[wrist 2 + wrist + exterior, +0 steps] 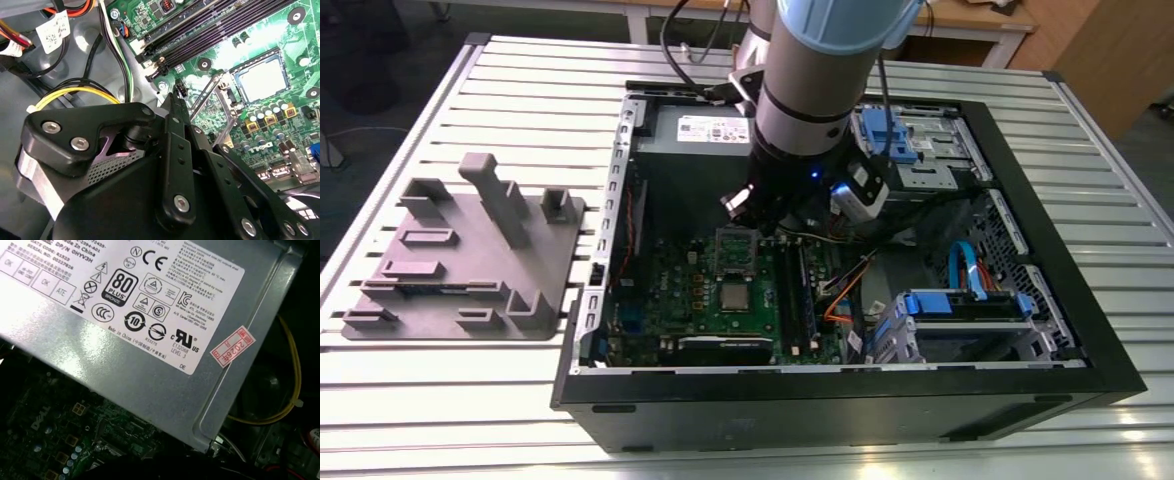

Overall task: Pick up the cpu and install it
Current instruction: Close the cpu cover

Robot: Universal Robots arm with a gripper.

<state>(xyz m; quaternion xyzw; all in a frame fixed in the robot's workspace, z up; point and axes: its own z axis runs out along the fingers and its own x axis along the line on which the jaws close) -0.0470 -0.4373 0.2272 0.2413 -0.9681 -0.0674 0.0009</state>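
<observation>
Cpu [260, 77] lies flat inside the dark socket [256, 62] on the green motherboard [687, 290], with the metal retention frame [220, 107] raised beside it. It is probably light, stiff and delicate underneath, so it is best taken by 2 opposite edges. The open computer case [827, 400] holds the board, 1 power supply [150, 370] and a blue drive cage [954, 305]. The gripper [172, 107] hangs near the socket, and it is fully shut on nothing.

My arm [817, 80] is pointing almost straight down, wrist lowest, and I am holding my gripper [774, 218] just above the motherboard [700, 300].
</observation>
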